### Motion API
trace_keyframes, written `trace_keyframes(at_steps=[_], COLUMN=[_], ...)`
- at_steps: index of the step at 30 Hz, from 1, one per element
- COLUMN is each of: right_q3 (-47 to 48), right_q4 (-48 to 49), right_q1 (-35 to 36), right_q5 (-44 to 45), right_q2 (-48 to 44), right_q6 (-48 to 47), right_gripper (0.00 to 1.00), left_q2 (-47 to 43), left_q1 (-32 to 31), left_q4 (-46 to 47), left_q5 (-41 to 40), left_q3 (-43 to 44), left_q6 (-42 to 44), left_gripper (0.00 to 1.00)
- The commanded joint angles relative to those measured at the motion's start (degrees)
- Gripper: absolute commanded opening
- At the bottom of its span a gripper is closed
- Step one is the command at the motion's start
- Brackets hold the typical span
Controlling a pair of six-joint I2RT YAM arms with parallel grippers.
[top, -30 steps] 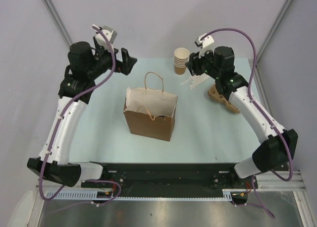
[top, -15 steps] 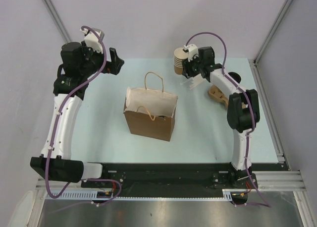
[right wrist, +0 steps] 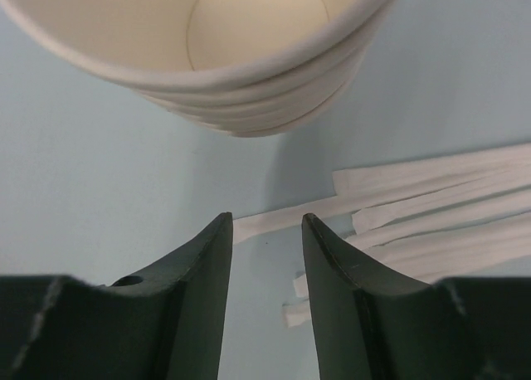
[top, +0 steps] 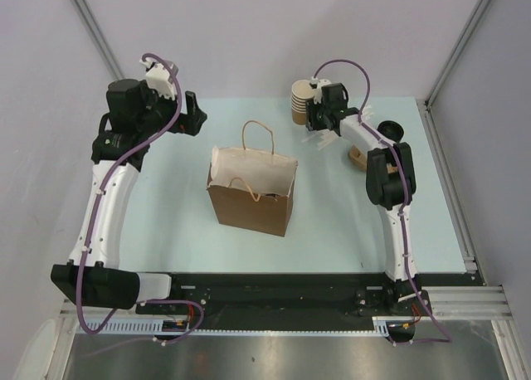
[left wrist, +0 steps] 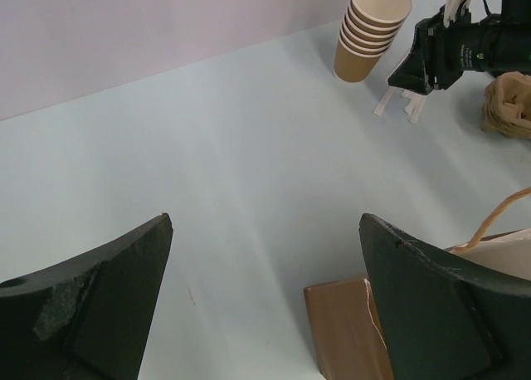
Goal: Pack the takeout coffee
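Since the earlier frame, the right arm has lowered the right gripper [right wrist: 265, 221] towards the table beside the cups; the left arm has shifted only slightly.

A pale blue-green table [top: 166, 222] fills the scene. At its middle stands an upright brown paper bag with twisted handles [top: 249, 206], its mouth open and a white sheet showing against its left inner wall.

The left gripper [left wrist: 265, 226] hangs above the far left of the table with its jaws spread wide and nothing between them.

The right gripper's jaws stand partly apart, a narrow gap between them, with nothing in their grasp.

Just beyond it is a stack of lidless tan paper cups [top: 303, 102]. To its right lies a brown moulded-pulp cup tray [top: 357, 154], partly hidden by the right arm.

Loose round black cup lids sit at the far right, near the tray and well apart from the bag.

White paper-wrapped straws [right wrist: 431, 206] lie loose on the table under the right gripper.
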Motion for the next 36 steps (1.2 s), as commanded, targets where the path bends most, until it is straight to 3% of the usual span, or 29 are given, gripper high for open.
trace_keyframes(at_steps=[1,9,17,27,36], right_q3=[0.81,0.81,0.54,1.16,-1.65], right_q4=[0.67,0.23,0.41,0.76,-1.44], right_q1=[1.63,3.39,4.19,4.27,3.66], right_q5=[6.78,17.59,24.00,24.36,23.84], right_q2=[1.95,3.97,5.55,7.49,5.03], right_q6=[6.75,12.81,16.59,19.23,21.60], right_gripper=[0.42,0.35,0.36,0.37,0.30], left_q2=[-2.12,-2.30,-3.26,-3.62,-3.79], left_q1=[0.69,0.87,0.96,1.13,1.22], left_q4=[0.35,-0.62,-0.71,-1.77,-1.77], left_q5=[-0.72,-0.81,-0.72,-0.90,-0.72], left_q3=[-0.56,-0.74,-2.06,-2.32,-2.76], left_q6=[1.48,2.01,2.45,3.24,3.24], left_gripper=[0.99,1.00,1.00,1.00,0.99])
